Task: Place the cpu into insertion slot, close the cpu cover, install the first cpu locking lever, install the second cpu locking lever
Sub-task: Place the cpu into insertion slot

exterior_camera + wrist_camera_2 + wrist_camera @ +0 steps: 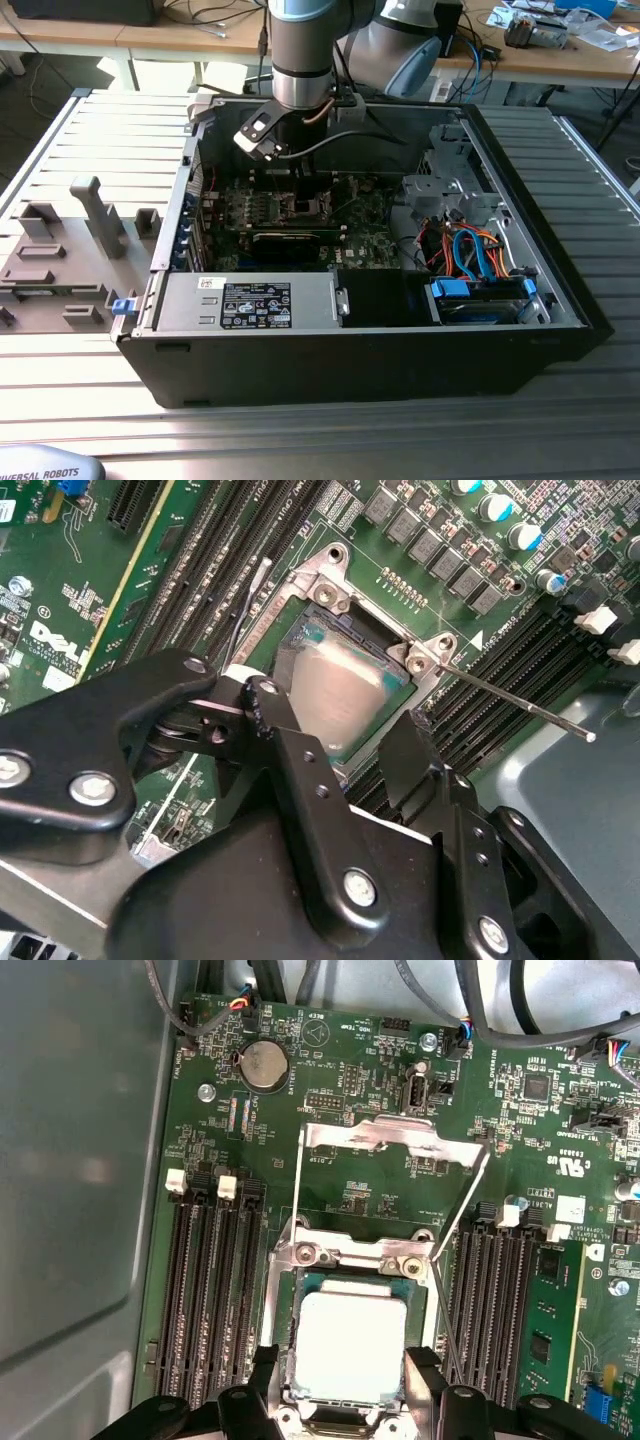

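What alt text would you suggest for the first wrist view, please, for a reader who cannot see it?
A silver-topped cpu lies in the socket of a green motherboard, with the black claw close over it. The cpu cover stands open beyond the socket, and a thin metal lever runs alongside it.
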You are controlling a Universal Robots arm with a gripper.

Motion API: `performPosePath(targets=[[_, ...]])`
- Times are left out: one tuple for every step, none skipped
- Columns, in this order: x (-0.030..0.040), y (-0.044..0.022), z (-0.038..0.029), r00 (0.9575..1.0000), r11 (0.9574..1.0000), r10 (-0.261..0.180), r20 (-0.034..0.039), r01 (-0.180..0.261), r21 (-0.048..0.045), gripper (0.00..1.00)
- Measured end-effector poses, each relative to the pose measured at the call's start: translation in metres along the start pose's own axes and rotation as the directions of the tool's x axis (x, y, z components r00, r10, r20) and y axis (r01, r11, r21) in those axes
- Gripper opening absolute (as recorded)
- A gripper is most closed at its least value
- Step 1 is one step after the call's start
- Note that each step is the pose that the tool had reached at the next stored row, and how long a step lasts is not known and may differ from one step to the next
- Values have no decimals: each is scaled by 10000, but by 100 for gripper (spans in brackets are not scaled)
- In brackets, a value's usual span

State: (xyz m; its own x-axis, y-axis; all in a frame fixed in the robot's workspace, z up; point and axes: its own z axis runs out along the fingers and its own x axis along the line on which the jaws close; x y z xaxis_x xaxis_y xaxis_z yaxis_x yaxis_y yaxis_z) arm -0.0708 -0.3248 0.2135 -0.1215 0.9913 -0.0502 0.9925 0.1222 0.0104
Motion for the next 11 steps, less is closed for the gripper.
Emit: performPosePath(targets=[[0,0,0,10000,10000,-1,0,1,0,61],[0,0,0,10000,10000,-1,0,1,0,61],[0,0,0,10000,10000,-2,0,2,0,61],[0,0,0,10000,10000,-2,0,2,0,61],[0,0,0,10000,10000,-3,0,3,0,61],[0,0,0,10000,10000,-3,0,3,0,61],[0,0,3,10000,10000,-4,-2,4,-2,61],[0,0,9,10000,10000,-3,-2,3,-2,61],[0,4,24,10000,10000,-4,0,4,0,61],[1,5,36,10000,10000,-3,0,3,0,61],[1,7,47,10000,10000,-3,0,3,1,61]])
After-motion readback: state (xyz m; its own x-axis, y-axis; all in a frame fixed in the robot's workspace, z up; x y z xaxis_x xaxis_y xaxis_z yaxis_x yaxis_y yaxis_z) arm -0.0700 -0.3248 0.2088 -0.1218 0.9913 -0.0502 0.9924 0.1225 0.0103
